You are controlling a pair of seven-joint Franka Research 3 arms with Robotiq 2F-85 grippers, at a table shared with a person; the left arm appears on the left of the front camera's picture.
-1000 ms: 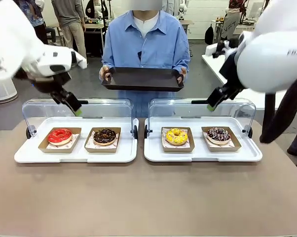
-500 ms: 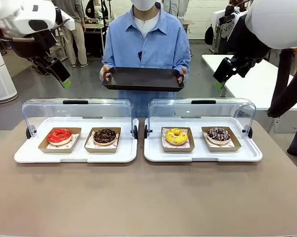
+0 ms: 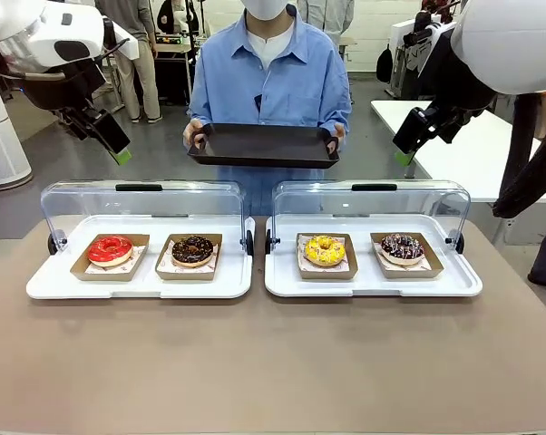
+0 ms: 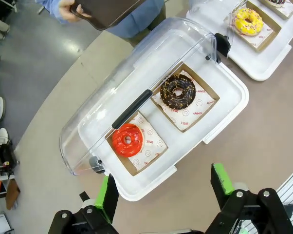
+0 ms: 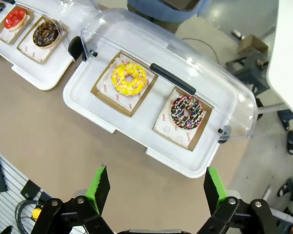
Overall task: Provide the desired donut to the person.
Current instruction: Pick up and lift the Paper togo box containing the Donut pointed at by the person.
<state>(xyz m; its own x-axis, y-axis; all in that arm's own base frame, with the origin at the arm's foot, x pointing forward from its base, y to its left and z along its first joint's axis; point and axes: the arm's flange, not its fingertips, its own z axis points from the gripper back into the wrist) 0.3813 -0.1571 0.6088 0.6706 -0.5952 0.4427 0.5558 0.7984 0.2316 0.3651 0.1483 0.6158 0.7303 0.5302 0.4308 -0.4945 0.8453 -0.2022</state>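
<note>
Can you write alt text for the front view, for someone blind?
A person in a blue shirt holds an empty black tray behind a table where two open-lidded cases display four donuts: red, chocolate, yellow and sprinkled. The left gripper and right gripper hover high at either side.
</note>
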